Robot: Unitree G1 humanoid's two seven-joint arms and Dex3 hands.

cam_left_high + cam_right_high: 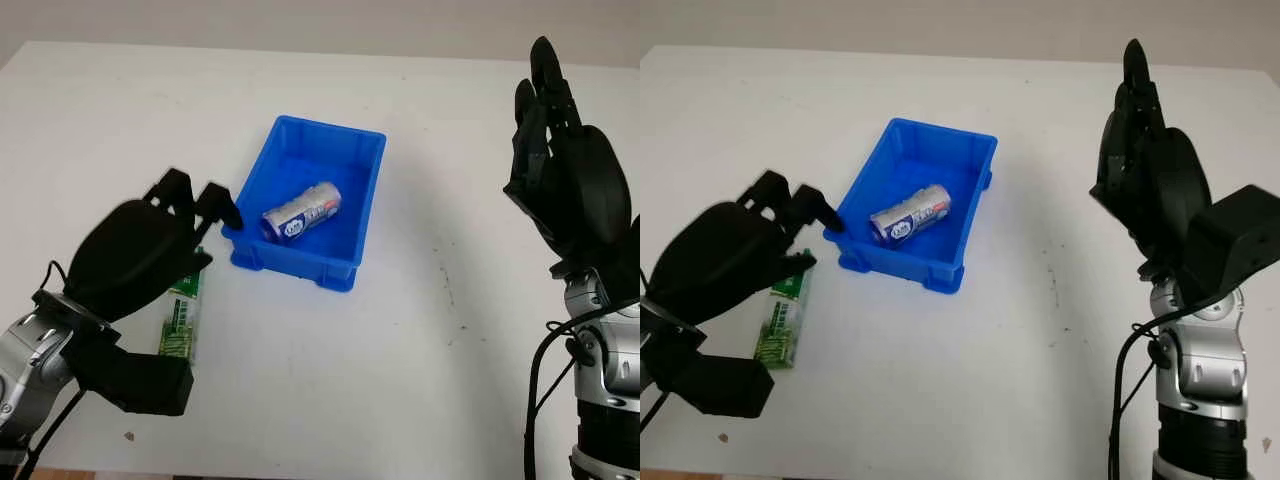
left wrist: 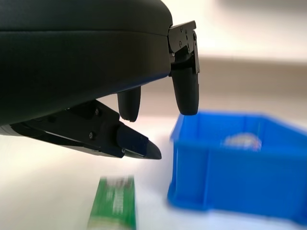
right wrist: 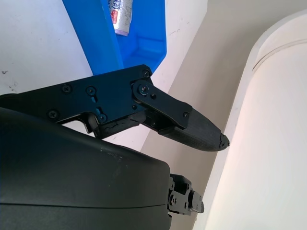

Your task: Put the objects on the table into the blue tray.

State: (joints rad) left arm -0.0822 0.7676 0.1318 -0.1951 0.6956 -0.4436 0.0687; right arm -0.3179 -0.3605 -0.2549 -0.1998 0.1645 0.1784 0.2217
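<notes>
Left eye view gives you the nearest thing first: your left hand [image 1: 150,255] hangs over the near left part of the white table [image 1: 400,340], only slightly open and holding nothing, with its fingertips close to the near left corner of the blue tray [image 1: 352,205]. Just under that hand you see a green packet [image 1: 183,318] lying flat on the table, beside the tray and outside it. A little farther, around the middle of the table, the tray holds a silver can [image 1: 301,211] lying on its side on the tray floor. Off to your right, well apart from the tray, your right hand [image 1: 565,170] is raised above the table, open and empty, fingers pointing toward the far edge.
</notes>
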